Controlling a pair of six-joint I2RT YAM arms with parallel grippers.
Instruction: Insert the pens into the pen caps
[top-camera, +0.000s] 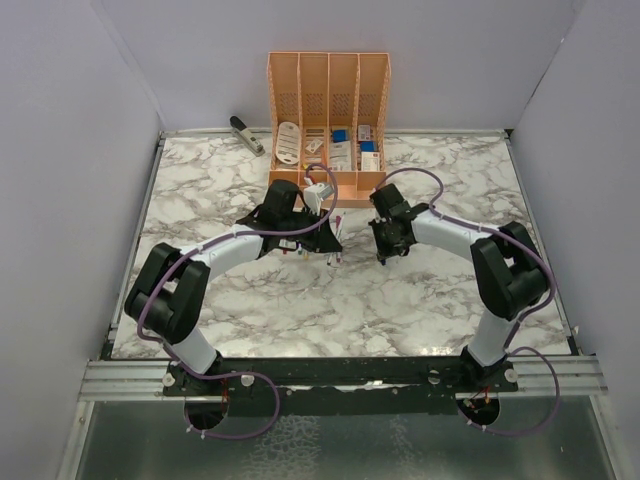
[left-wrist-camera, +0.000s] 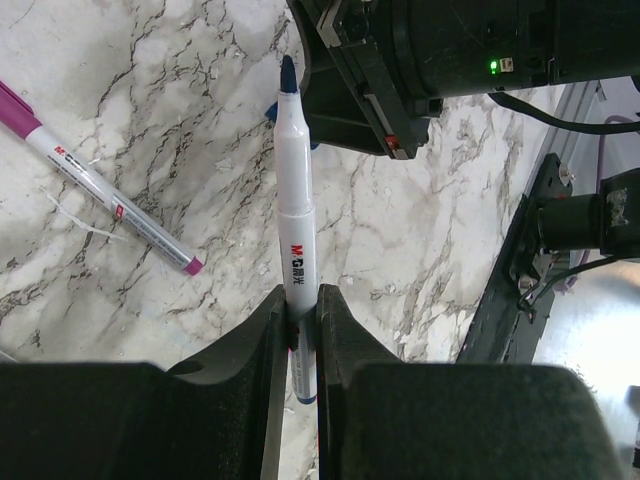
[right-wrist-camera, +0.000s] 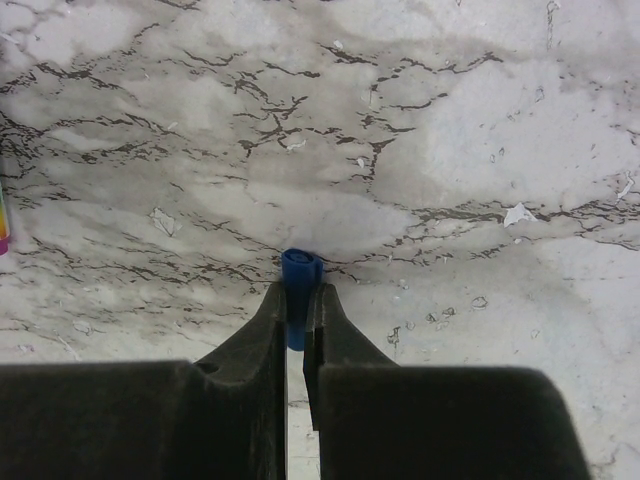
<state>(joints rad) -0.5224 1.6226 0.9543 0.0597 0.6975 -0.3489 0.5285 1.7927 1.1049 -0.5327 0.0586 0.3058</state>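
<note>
1. The left claw (left-wrist-camera: 303, 300) is clenched on the lower barrel of a pen (left-wrist-camera: 295, 200). A short stub of the barrel shows behind the jaws.
2. From that claw the pen's long axis runs straight up the left wrist frame. Its bare blue tip (left-wrist-camera: 288, 75) leads, aimed at the black body of the right arm (left-wrist-camera: 450, 50) in the upper right.
3. The right claw (right-wrist-camera: 297, 300) is clamped on a blue cap (right-wrist-camera: 300, 268), which juts just past the fingertips above the desk (right-wrist-camera: 450, 150). Which end is open I cannot tell.
4. In the top view both claws sit near mid-frame, left beside right, a small gap between them. Judged from this, the joining depends on lining up tip and cap mouth on one axis.
5. A second pen (left-wrist-camera: 100, 190), purple-ended, lies slantwise on the desk at the upper left of the left wrist frame.
</note>
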